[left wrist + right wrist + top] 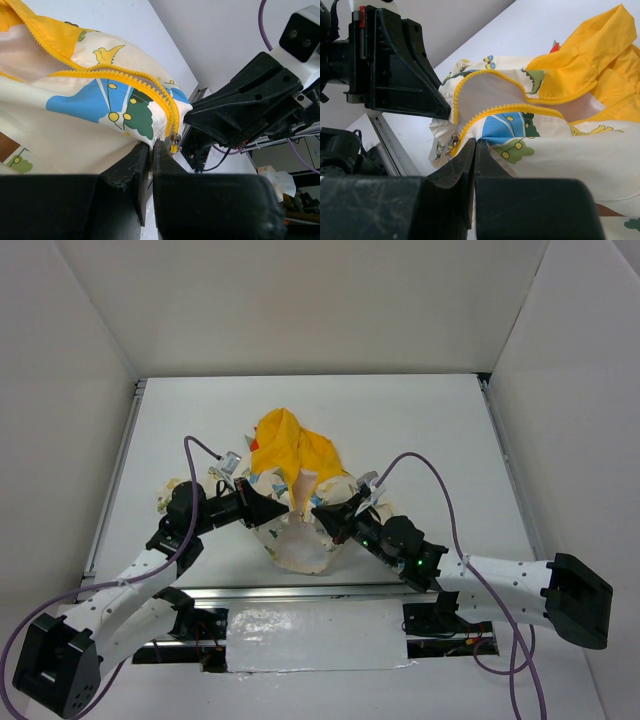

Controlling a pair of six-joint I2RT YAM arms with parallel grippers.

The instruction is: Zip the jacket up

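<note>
The jacket (298, 502) lies mid-table, cream with printed figures, its yellow-orange hood (290, 445) toward the back. Its front is open, with yellow zipper teeth (520, 107) on both edges. My left gripper (278, 511) is shut on the jacket's lower hem on one side; in the left wrist view (152, 143) the silver zipper slider (175, 142) hangs right beside its tips. My right gripper (320, 514) is shut on the hem of the other front panel; in the right wrist view (476, 142) the slider (453, 142) sits just left of the tips.
White walls enclose the white table (420, 430). A metal rail (300, 592) runs along the near edge, with a silver taped patch (315, 638) in front. Purple cables (440, 490) loop above both arms. The two grippers face each other closely.
</note>
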